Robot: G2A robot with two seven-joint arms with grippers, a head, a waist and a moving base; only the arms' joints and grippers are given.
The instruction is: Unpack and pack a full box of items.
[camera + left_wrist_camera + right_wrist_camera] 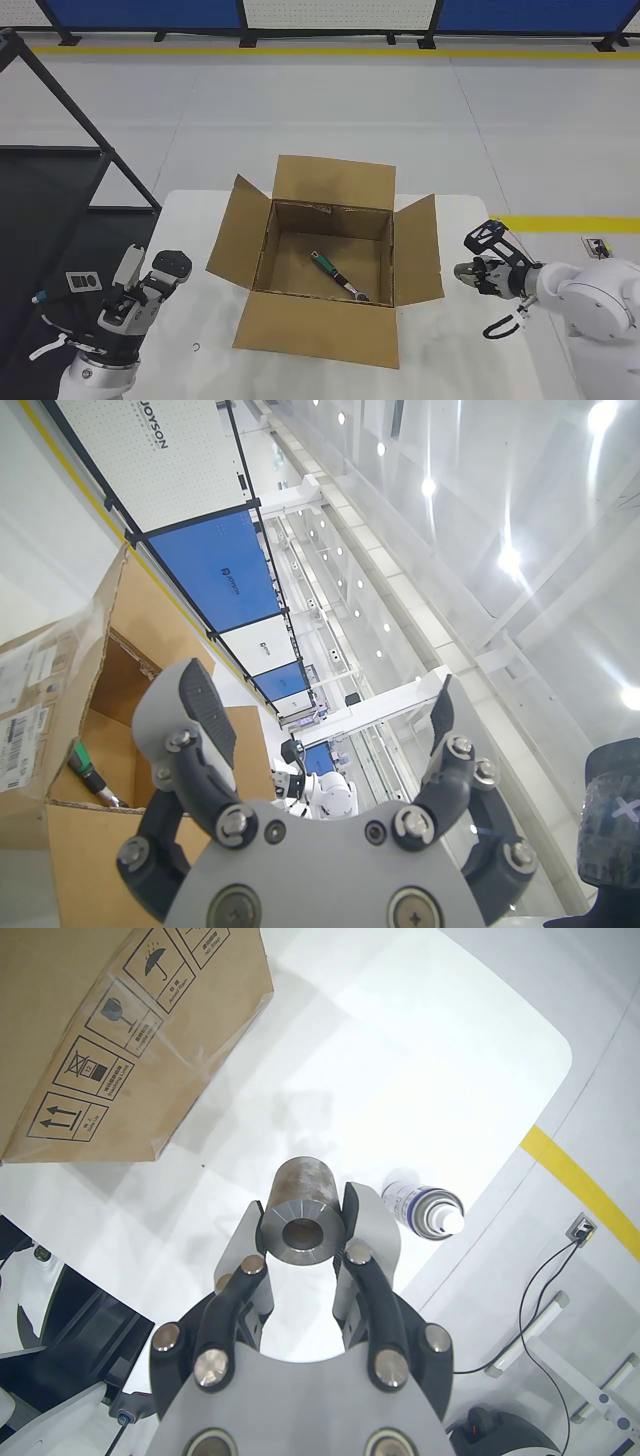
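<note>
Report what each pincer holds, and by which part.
The right pincer grips a hollow metal cylinder across its curved sides, near the bored end. The left pincer is open and holds nothing.

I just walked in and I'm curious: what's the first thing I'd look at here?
The big open cardboard box in the middle of the white table, with a green-handled tool lying on its floor. Next, the right gripper beside the box, shut on a metal cylinder, with a spray can on the table close by.
</note>
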